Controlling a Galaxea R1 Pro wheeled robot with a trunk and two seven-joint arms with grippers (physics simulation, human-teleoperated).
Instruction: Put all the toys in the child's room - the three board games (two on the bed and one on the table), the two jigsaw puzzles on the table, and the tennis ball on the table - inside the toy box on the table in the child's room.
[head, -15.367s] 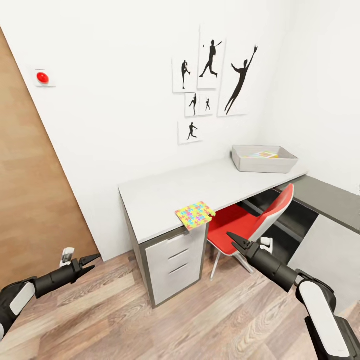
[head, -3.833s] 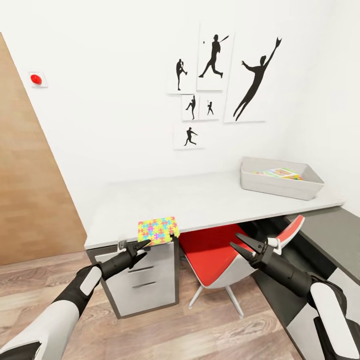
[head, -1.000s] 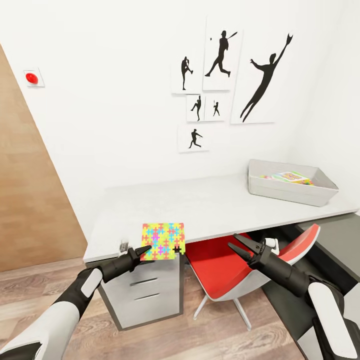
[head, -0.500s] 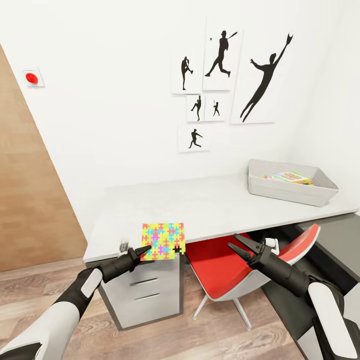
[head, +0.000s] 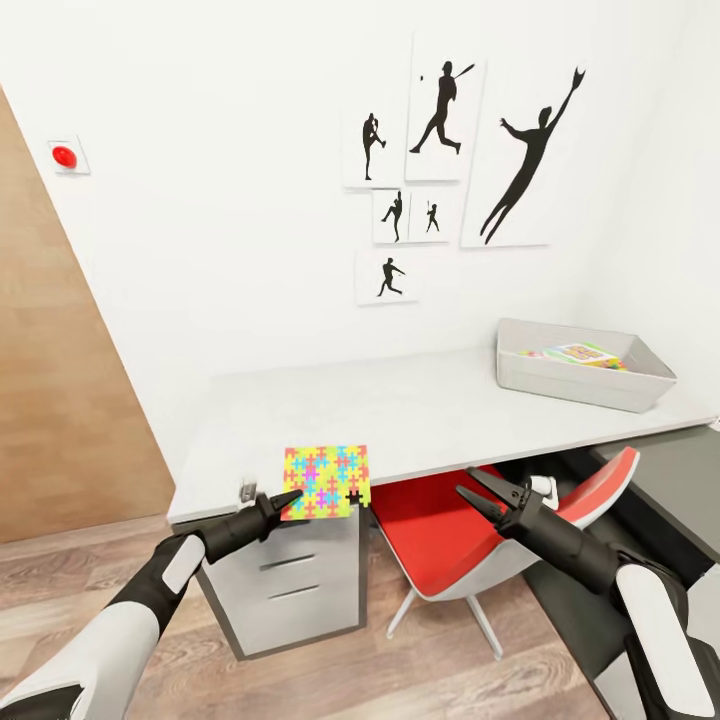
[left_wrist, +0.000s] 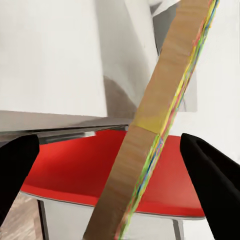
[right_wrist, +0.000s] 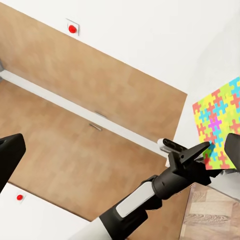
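Left tool (head: 292, 497) reaches level, fingers astride the jigsaw puzzle (head: 326, 482) edge.

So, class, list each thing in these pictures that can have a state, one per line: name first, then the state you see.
jigsaw puzzle: tilted, overhanging the table's front edge, between the left gripper's fingers.
left gripper: open, at the puzzle's edge.
right gripper: open, empty, above the red chair.
toy box: lidless, on the table, colourful toys inside.
red chair: tucked partly under the table.
drawers: shut.
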